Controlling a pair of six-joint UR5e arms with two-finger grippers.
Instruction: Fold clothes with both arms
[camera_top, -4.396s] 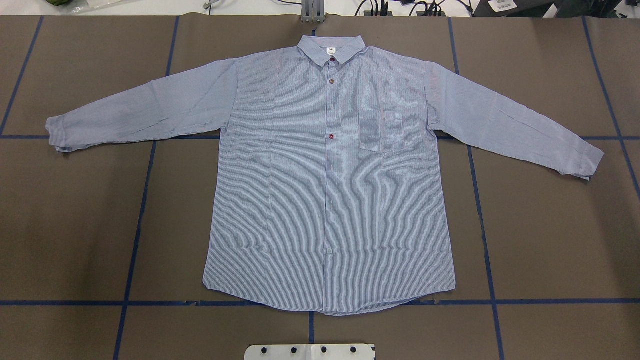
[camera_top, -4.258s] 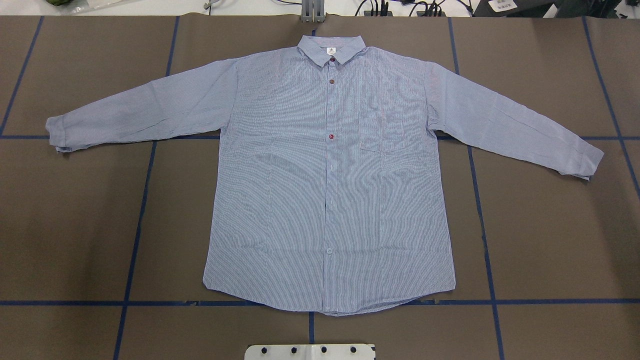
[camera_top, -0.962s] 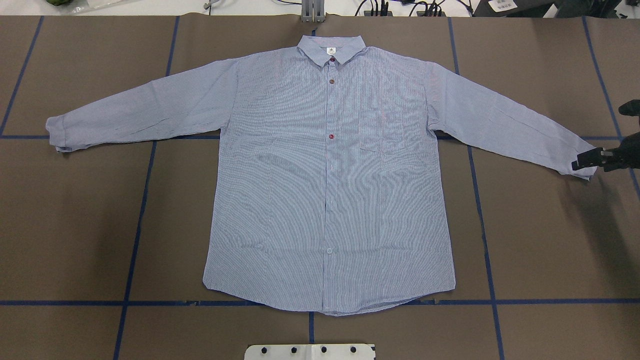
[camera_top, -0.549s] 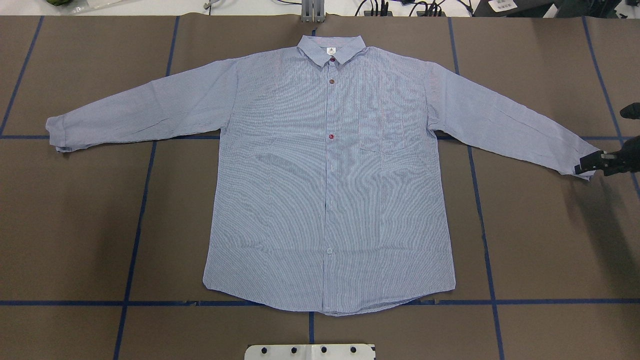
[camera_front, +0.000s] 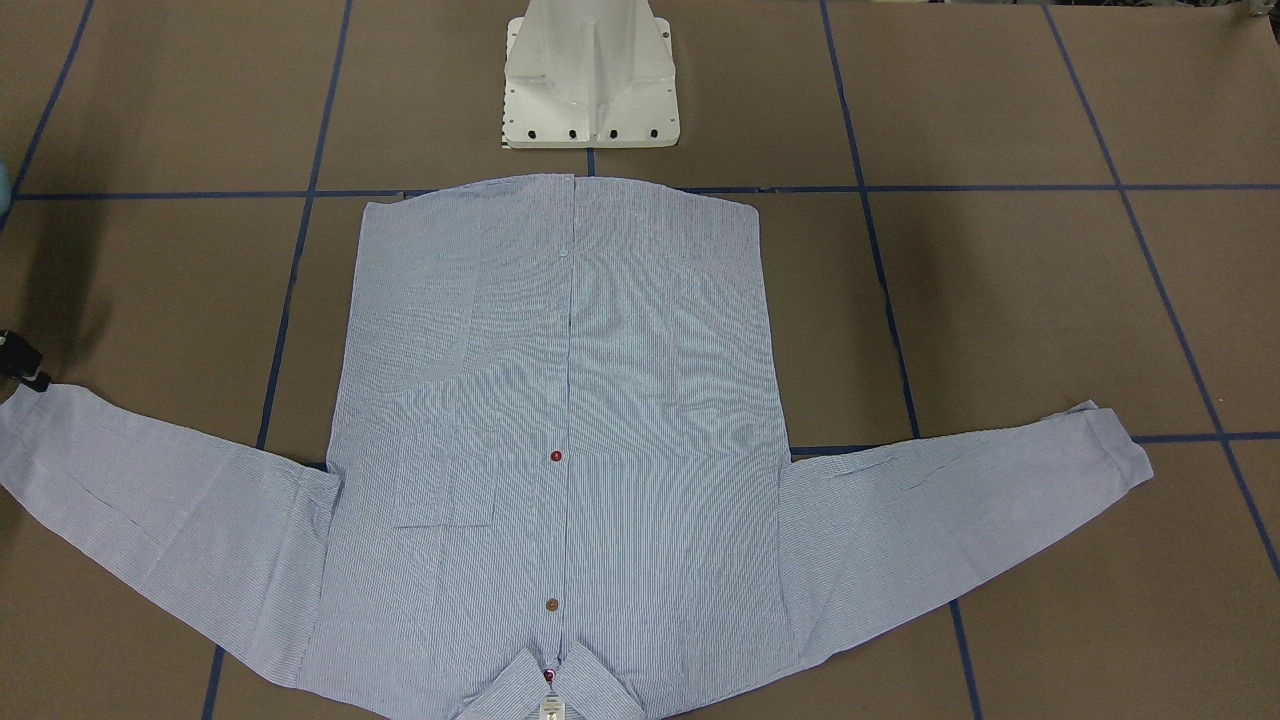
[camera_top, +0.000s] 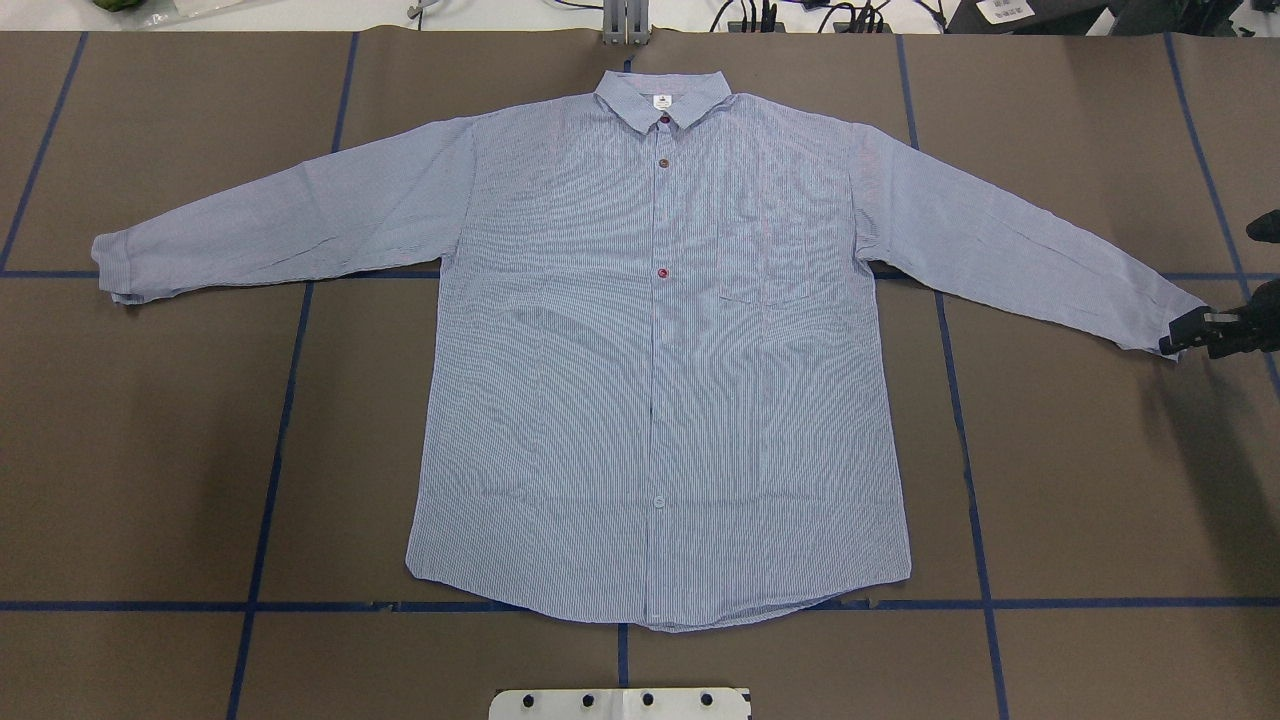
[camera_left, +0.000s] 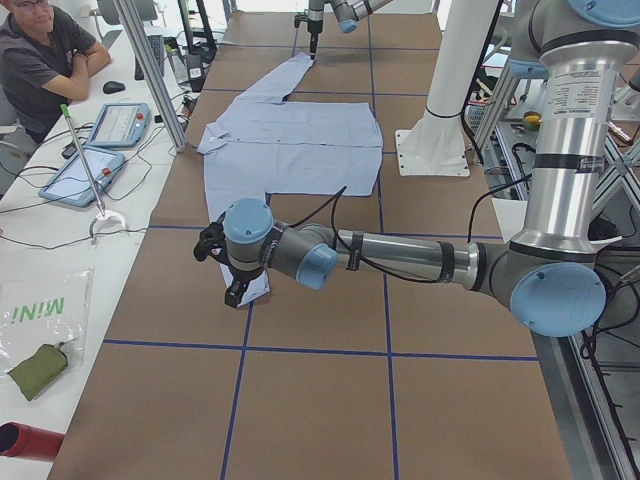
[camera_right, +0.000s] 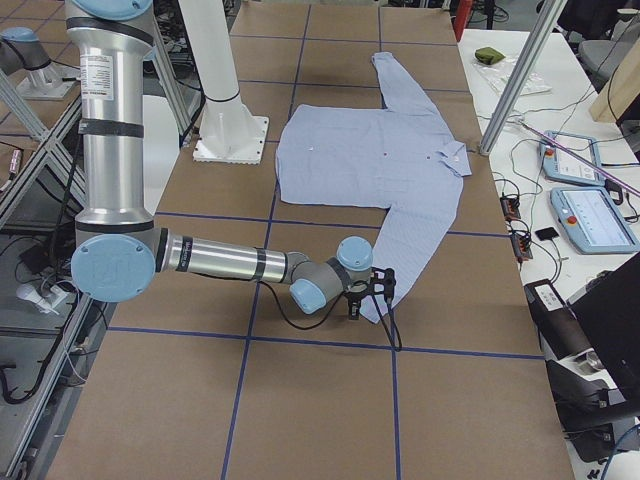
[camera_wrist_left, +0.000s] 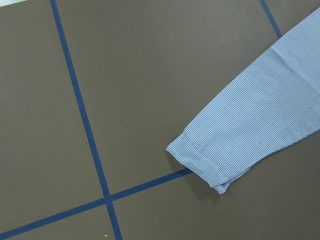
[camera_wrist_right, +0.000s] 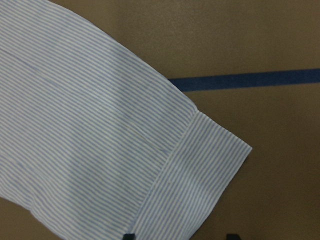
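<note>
Basically, nothing is folded yet. The shirt (camera_top: 650, 380) lies flat and face up on the bench (camera_top: 150, 450), buttoned. In the overhead view the collar (camera_top: 662, 95) is at 12 o'clock, the hem (camera_top: 660, 620) at 6, and the sleeves spread to 9 and 3. No sleeve is brought in and there is no crease, so we judge the whole fold is left to do.

We read this as the first grasp being set up. The right claw (camera_top: 1188, 334) sits at the end of the 3 o'clock sleeve, at the right cuff (camera_wrist_right: 200, 170). The left claw (camera_left: 234, 292) hangs over the left cuff (camera_wrist_left: 205, 165) at 9 o'clock.

View differences:
- **Right claw:** overhead gives only a black shape at the frame edge, and its state is unreadable there. The right wrist camera settles it. Its two fingertips (camera_wrist_right: 129, 236) stand spread, one over striped cloth and one over bare bench. The cuff edge lies between them and nothing is pinched.
- **Left claw:** it is outside both the overhead and front frames, and only the left-end side camera catches it. The left wrist camera shows the cuff and the blue tape lines (camera_wrist_left: 80, 115) but no fingers. The claw is spread, not pressed together, and does not touch the cloth.
</note>
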